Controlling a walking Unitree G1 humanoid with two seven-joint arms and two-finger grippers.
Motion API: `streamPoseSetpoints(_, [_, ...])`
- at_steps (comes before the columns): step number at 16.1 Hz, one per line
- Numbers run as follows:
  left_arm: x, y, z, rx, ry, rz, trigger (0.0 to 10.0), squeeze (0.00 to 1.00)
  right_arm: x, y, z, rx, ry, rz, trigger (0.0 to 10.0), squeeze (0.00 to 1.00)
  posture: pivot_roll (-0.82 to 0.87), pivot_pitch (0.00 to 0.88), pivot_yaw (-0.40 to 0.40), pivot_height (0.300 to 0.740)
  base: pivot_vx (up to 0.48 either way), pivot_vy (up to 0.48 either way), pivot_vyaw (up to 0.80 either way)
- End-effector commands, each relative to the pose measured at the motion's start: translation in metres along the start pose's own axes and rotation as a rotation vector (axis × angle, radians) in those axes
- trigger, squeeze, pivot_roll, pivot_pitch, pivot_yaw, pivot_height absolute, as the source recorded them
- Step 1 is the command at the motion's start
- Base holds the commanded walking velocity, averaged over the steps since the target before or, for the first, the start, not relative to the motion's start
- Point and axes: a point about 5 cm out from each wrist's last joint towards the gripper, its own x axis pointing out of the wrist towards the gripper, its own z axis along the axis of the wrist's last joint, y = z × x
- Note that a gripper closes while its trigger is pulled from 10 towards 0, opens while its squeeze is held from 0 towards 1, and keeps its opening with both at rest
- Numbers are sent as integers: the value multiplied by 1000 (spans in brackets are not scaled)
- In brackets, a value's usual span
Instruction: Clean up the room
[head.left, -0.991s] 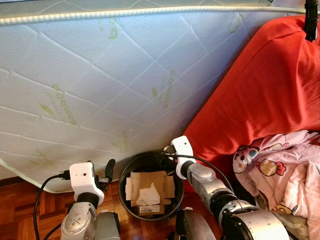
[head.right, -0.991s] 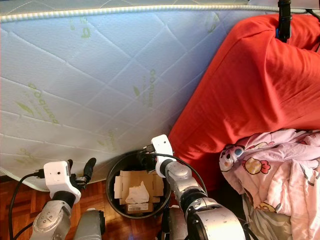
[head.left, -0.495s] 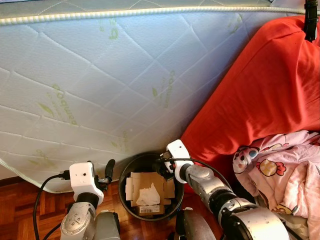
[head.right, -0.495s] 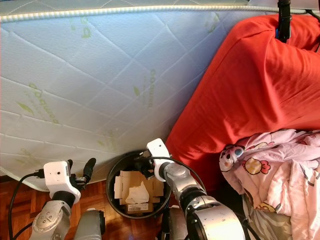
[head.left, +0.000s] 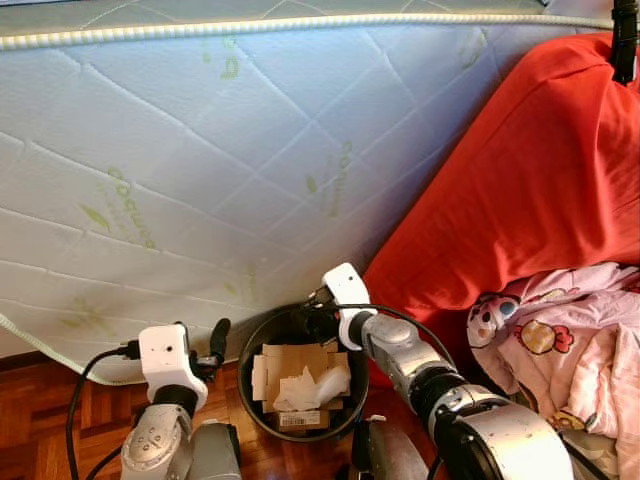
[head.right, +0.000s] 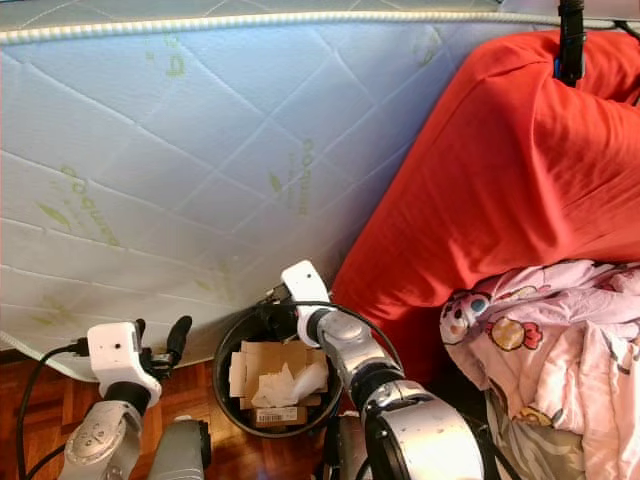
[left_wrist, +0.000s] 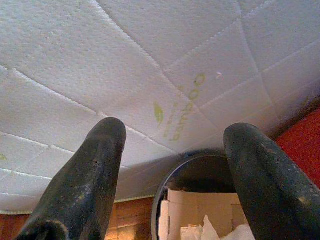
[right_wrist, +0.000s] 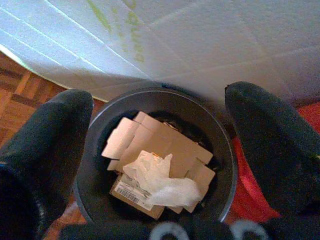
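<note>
Right gripper is hovering directly over the black bin, 2 fingers spread wide and holding nothing; judging by the pose, it is positioned for a drop into the bin. White crumpled wrapper is lying on top of flattened cardboard inside the bin, apart from both fingers, so the trash looks already delivered.

Left gripper is resting low beside the bin, fingers parted and empty, aimed at the quilted mattress; it is probably idling clear of the working arm.

Bin is sitting on wood floor against the mattress edge, just beside the red bedding, with pink printed fabric near.

Hard to tell: what is lying under the cardboard; the bin's near rim is being partly cut off by the robot's body; the label on the cardboard is too small to read.
</note>
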Motion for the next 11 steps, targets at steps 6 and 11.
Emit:
streamPoseSetpoints(6, [3, 0, -13, 5, 48, -8, 10000, 0, -31, -57, -35, 346, -86, -328, 10000, 0, 195, 157, -118, 643, 0, 0, 0])
streamPoseSetpoints(11, [10, 8, -34, 18, 125, -8, 10000, 0, -84, -54, -152, 491, 121, -475, 10000, 0, 167, 101, -82, 703, 0, 0, 0])
